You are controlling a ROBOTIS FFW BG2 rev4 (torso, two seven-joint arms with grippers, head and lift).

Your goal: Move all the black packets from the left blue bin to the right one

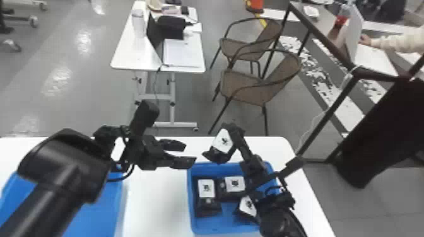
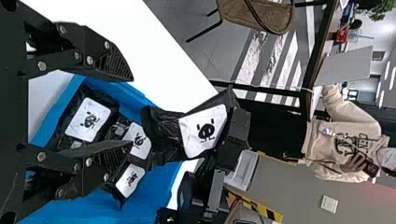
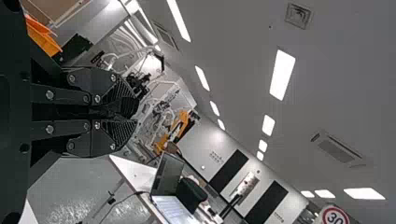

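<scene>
Floor (image 1: pixel 60 78), grey and shiny, takes up the room's left side, with wheeled legs at ten o'clock. The left blue bin (image 1: pixel 94 220) sits on the white table (image 1: pixel 154 201) at eight o'clock in the head view, partly covered by the black left arm (image 1: pixel 63 176). That arm reaches over the tabletop to the left gripper (image 1: pixel 190 153), at seven o'clock from the view's centre, its jaws well parted and nothing between them. Off at eleven o'clock stands a white desk (image 1: pixel 135 60) on thin legs, bearing a laptop (image 1: pixel 179 53) and a pale bottle (image 1: pixel 138 23). The right blue bin (image 1: pixel 208 230) lies near six o'clock, holding three packets: one at its nine o'clock (image 1: pixel 206 189), one at twelve (image 1: pixel 235 184), one at four (image 1: pixel 247 206). Over its twelve o'clock edge, the right gripper (image 1: pixel 235 130) has its jaws almost together, pinching a black fold of the held packet (image 1: pixel 223 140), whose white label shows. Two brown woven chairs (image 1: pixel 243 86) stand at one o'clock, and a dark frame (image 1: pixel 334 104) leans across two to four o'clock. Overhead, the right wrist view shows a grey ceiling (image 3: pixel 233 46) with bright strip lights (image 3: pixel 282 74).
</scene>
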